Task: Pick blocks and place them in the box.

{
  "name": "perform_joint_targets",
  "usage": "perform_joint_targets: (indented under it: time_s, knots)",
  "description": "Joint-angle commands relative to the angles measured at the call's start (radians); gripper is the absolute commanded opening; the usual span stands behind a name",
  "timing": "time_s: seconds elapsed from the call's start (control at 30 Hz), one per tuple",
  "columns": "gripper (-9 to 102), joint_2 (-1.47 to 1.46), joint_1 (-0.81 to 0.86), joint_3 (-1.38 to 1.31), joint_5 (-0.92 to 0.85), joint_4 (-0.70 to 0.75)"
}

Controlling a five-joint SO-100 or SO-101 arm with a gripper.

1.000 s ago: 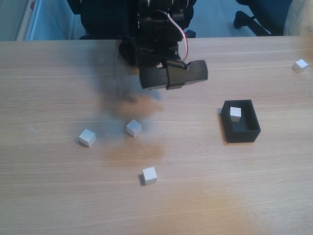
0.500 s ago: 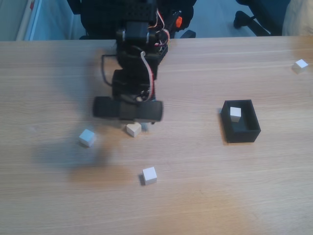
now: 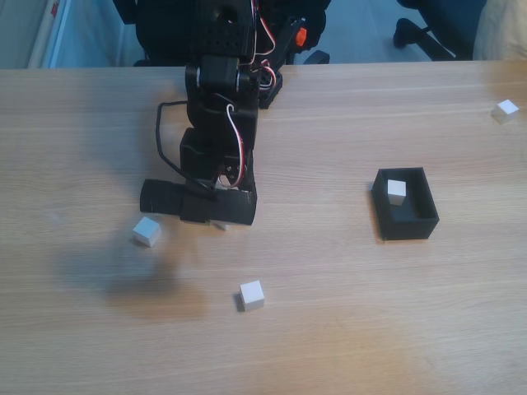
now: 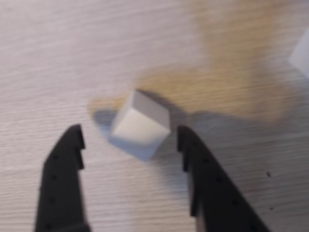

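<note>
Table (image 3: 346,329): bare wood. Box (image 3: 409,225): right of arm in fixed view, one cube inside. Gripper (image 4: 130,137): fingers spread, empty, straddling target block (image 4: 140,126) (rotated diagonal to the jaws, nearer the right finger). Since half a second earlier, the gripper has descended over that block

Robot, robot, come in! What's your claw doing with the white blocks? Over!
Gripper open, fingers either side of one block, not touching. One block in box. Nothing blocking.
</note>
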Motion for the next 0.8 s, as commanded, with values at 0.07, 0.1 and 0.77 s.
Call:
perform_joint_targets:
  time_s: [0.07, 0.1, 0.77]
  knots:
    - [21, -0.025, 0.002, -0.063, 0.028, -0.026]
    - [19, -0.031, 0.002, -0.064, 0.031, -0.031]
    - [3, -0.031, -0.008, -0.055, 0.060, -0.023]
